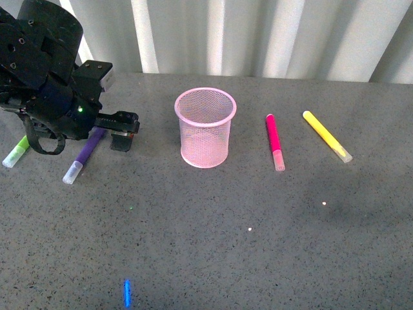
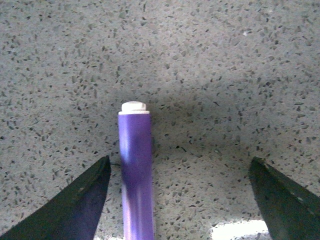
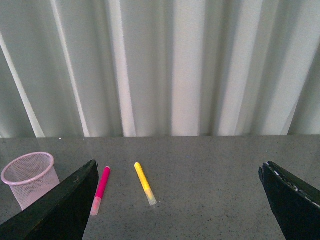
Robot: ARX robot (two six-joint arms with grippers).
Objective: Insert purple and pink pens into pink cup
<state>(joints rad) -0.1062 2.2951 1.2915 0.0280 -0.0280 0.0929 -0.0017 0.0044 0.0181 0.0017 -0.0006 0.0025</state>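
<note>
The pink mesh cup stands upright mid-table. The purple pen lies at the left, its clear cap toward me. My left gripper hangs low over its far end, open. In the left wrist view the purple barrel lies between the open fingers, nearer one finger, with a gap on both sides. The pink pen lies right of the cup. My right gripper is open and empty and does not show in the front view; its wrist view shows the cup and the pink pen.
A lime-green marker lies at the far left, partly behind my left arm. A yellow marker lies right of the pink pen; it also shows in the right wrist view. A corrugated wall backs the table.
</note>
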